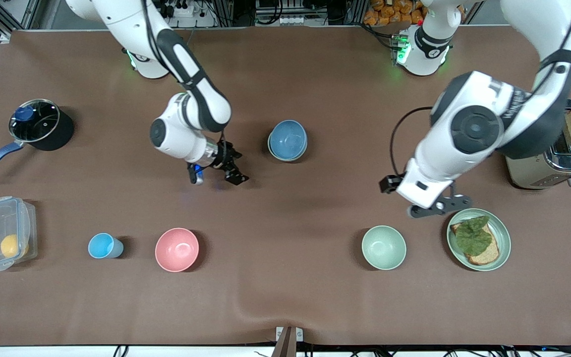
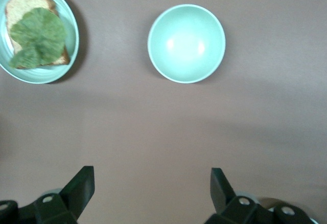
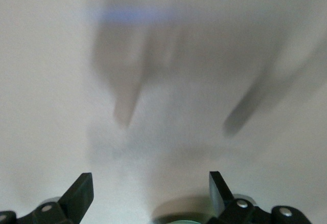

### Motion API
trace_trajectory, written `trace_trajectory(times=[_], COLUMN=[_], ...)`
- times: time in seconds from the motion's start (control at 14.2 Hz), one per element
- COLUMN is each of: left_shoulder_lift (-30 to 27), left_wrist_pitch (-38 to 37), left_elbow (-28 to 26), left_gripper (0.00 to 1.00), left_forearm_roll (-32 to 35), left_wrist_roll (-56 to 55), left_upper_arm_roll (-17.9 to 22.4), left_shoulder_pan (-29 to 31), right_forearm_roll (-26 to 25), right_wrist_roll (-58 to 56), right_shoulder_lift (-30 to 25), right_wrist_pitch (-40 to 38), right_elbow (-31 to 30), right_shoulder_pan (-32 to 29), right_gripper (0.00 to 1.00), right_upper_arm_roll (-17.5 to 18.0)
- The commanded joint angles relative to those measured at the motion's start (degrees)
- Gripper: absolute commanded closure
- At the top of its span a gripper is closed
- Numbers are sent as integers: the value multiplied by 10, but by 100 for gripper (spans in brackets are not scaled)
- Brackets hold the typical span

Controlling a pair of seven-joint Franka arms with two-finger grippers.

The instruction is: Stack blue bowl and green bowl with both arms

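The blue bowl (image 1: 287, 139) stands in the middle of the table, nested in the green bowl (image 1: 285, 159), of which only a pale rim shows round its edge. My right gripper (image 1: 232, 167) hangs open and empty over bare table beside the stack, toward the right arm's end. In the right wrist view the right gripper (image 3: 150, 185) has a sliver of green rim (image 3: 179, 221) at the frame's edge. My left gripper (image 1: 439, 207) is open and empty above the table, apart from the stack. The left wrist view shows the left gripper (image 2: 152, 183) over bare cloth.
A mint bowl (image 1: 383, 247) (image 2: 186, 43) and a green plate (image 1: 506, 238) (image 2: 72, 50) with bread and lettuce lie near the left gripper. A toaster (image 1: 553, 158), pink bowl (image 1: 177, 249), light-blue cup (image 1: 103, 246), plastic box (image 1: 3, 233) and lidded pot (image 1: 37, 124) stand around.
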Motion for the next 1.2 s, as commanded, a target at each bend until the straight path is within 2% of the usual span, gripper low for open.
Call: trace_trajectory(times=[0.0, 0.07, 0.28, 0.35, 0.42, 0.63, 0.77, 0.92, 1.13], left_shoulder_lift=[-50, -71, -137, -159, -182, -239, -248, -249, -264], left_wrist_pitch=[-23, -39, -51, -51, -51, -46, -50, -50, -51], left_elbow=[-3, -4, -29, -51, -76, -133, -137, -132, -124], left_gripper=[0, 0, 0, 0, 0, 0, 0, 0, 0], left_forearm_roll=[-7, -28, -129, -141, -145, -146, -147, -152, -162], left_wrist_roll=[85, 116, 178, 184, 188, 197, 238, 268, 309], left_upper_arm_roll=[4, 47, 240, 280, 299, 321, 325, 344, 409], left_shoulder_pan=[40, 27, -105, -136, -151, -165, -166, -174, -215], right_forearm_roll=[-61, -93, -178, -204, -231, -303, -351, -360, -408], right_wrist_roll=[-1, -1, -1, -1, -1, -6, -26, -92, -192], right_shoulder_lift=[-45, -56, -64, -64, -65, -69, -94, -113, -136], right_wrist_pitch=[-90, -123, -224, -262, -299, -435, -490, -525, -564], right_elbow=[-7, -6, 41, 63, 84, 154, 180, 200, 231], right_shoulder_pan=[-4, -3, -5, -6, -7, -14, -57, -99, -145], right_gripper=[0, 0, 0, 0, 0, 0, 0, 0, 0], right_upper_arm_roll=[-55, -79, -137, -152, -171, -210, -205, -202, -202])
